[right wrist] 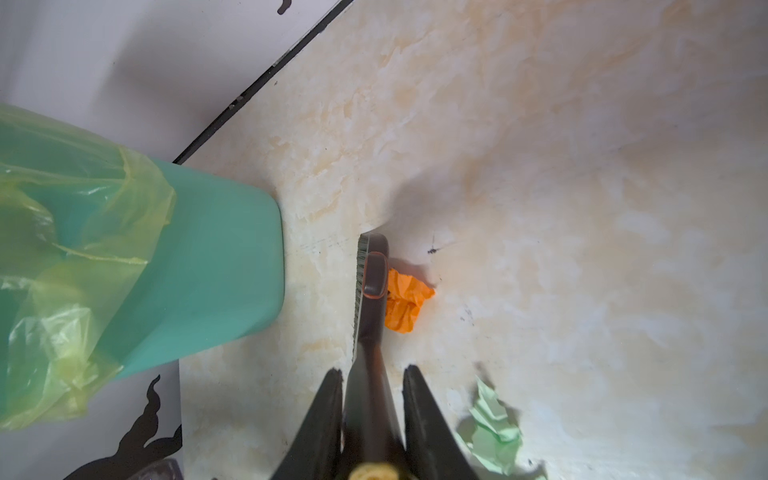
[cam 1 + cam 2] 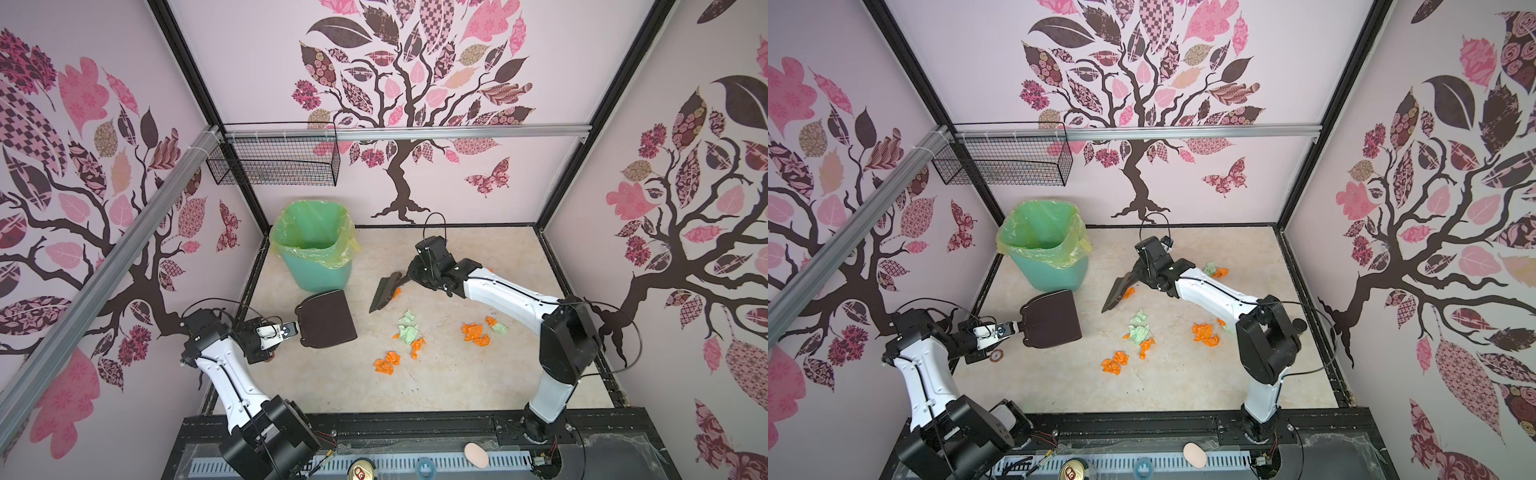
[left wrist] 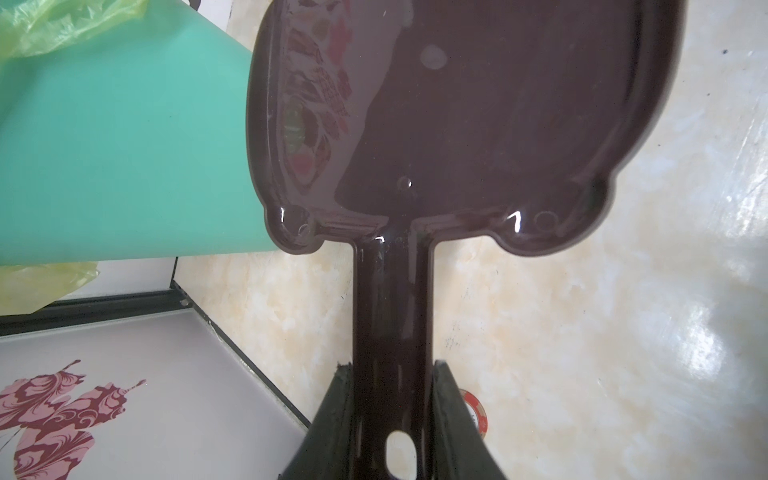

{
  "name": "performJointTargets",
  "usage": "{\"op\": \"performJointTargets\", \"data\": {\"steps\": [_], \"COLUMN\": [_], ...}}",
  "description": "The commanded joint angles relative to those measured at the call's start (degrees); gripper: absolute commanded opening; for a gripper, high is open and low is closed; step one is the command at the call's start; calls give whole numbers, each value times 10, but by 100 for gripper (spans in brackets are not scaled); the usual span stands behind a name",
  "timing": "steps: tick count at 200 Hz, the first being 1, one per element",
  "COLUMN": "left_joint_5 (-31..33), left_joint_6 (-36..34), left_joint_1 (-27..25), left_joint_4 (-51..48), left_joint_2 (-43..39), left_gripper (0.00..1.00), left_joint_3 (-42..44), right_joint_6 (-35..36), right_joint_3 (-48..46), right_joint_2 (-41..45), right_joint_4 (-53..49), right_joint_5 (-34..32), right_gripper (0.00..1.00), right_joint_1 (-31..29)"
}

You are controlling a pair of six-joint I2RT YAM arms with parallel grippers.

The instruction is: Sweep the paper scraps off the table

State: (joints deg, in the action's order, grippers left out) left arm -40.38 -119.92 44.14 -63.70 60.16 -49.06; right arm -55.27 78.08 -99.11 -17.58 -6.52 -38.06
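Paper scraps lie scattered over the middle of the beige table (image 2: 457, 386): an orange cluster (image 2: 386, 363), green wads (image 2: 409, 332) and an orange pile (image 2: 476, 332). More scraps (image 2: 1217, 270) sit behind the right arm. My left gripper (image 3: 392, 368) is shut on the handle of a dark dustpan (image 2: 328, 318), which is held in front of the bin. My right gripper (image 1: 374, 372) is shut on the handle of a dark brush (image 1: 370, 291). The brush head (image 2: 384, 293) rests on the table with one orange scrap (image 1: 405, 301) against its side. A green scrap (image 1: 494, 428) lies nearer that gripper.
A teal bin (image 2: 316, 249) lined with a yellow-green bag stands at the back left, close to the dustpan. A black wire basket (image 2: 274, 160) hangs on the rear rail. A small red-and-white disc (image 2: 995, 355) lies under the left wrist. A can (image 2: 361, 471) sits on the front base.
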Motion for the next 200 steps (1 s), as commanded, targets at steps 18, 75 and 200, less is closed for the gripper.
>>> {"op": "performJointTargets", "data": {"steps": [18,75,200], "left_joint_5": [-13,-5,2], "left_joint_6": [-8,6,-8], "left_joint_1": [-6,-17,4], "left_joint_4": [-6,11,-2], "left_joint_2": [-5,-2,16], "left_gripper": [0,0,0], "left_joint_3": [10,15,-2], "right_joint_6": [24,245,483], "right_joint_3": [-104,-29,98], "right_joint_2": [113,157,44], "right_joint_4": [-58,-48,-256], "right_joint_5": [-1,138,357], "right_gripper": [0,0,0], "right_joint_1": [2,3,-97]}}
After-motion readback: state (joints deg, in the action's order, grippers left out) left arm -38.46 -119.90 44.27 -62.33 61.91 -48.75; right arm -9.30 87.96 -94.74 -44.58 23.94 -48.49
